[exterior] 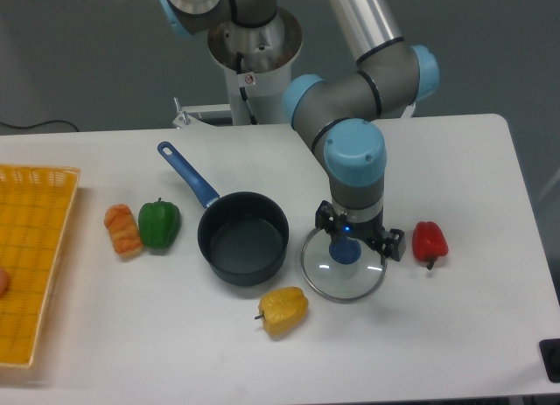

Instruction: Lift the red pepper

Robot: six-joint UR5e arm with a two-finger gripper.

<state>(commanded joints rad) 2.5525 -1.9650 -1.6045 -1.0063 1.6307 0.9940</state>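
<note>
While poised over the glass lid, end effector pointing straight down at the blue knob, fingertips spread wide. Red pepper lying on the white tabletop just to the image-right of the end effector, near its wrist housing but apart from it, dark stem turned toward the near edge. Untouched, not gripped. Dark saucepan with blue handle just to the image-left of the end effector, close beside the lid's rim. Yellow pepper nearer the camera and to the image-left, below the saucepan. Green pepper and orange-brown bread roll farther to the image-left, side by side and touching or nearly so. Yellow basket at the far image-left edge, well apart from the end effector.
</note>
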